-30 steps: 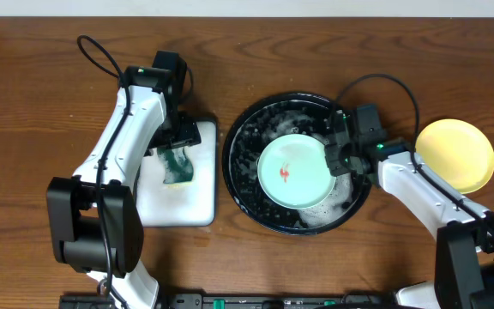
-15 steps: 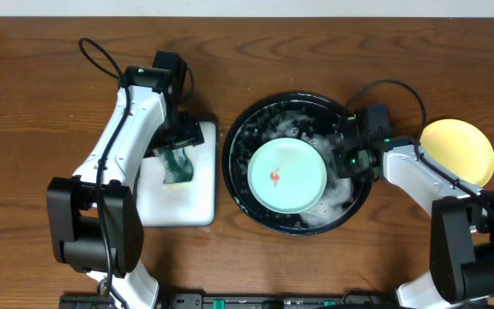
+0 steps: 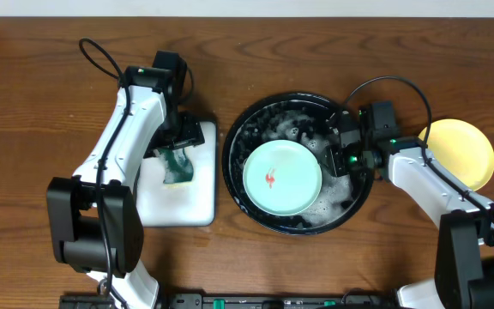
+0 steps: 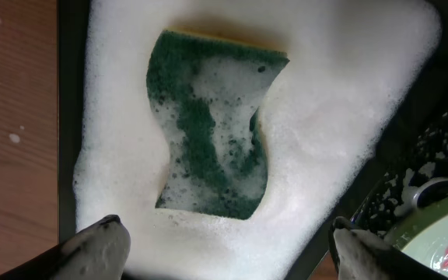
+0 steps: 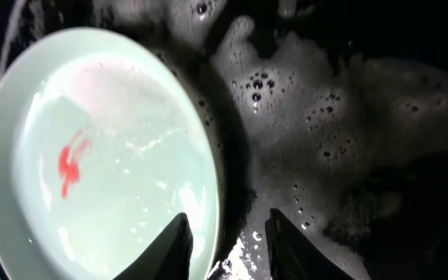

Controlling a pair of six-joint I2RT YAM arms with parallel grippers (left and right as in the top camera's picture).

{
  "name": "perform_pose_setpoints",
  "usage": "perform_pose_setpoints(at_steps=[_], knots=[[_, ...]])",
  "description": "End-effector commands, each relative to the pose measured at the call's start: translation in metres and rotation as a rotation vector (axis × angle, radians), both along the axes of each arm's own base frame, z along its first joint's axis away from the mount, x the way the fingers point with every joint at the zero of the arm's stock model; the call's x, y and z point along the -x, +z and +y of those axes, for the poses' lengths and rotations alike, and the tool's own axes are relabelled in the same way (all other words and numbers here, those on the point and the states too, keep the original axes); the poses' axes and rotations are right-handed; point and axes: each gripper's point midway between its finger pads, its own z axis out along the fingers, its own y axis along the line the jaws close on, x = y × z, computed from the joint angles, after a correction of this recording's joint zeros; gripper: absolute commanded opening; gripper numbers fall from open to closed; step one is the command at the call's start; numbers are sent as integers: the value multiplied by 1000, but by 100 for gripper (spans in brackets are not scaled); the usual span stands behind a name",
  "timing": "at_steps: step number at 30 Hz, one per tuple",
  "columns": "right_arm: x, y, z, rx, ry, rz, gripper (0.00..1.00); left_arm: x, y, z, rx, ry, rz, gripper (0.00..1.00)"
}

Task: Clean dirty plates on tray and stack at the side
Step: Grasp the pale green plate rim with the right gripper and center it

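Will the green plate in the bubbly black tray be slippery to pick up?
Probably slippery: the green plate looks wet and sits among suds in the black tray. It looks stiff, so it should lift whole. Being shallow and flat, it would likely slide, not roll.

Left gripper [image 4: 225,224] hangs wide open, pointing down; right gripper [image 5: 226,218] points down too, jaws narrowly parted

One each: green plate [image 3: 283,178], yellow plate [image 3: 461,150], round black tray [image 3: 245,129], rectangular black tray [image 3: 178,204], sponge [image 3: 177,166]
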Motion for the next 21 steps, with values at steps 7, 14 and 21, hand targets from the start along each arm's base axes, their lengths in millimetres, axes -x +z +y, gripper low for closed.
perform_pose_setpoints(at_steps=[7,14,21], knots=[[7,-44,12,94,43,65,20,1,-1,1,-3,-4,8,85],[-9,-45,-45,348,-236,48,1,1,-1,1,-3,-4,8,85],[-8,-26,-61,411,-327,23,1,1,-1,1,-3,-5,6,85]])
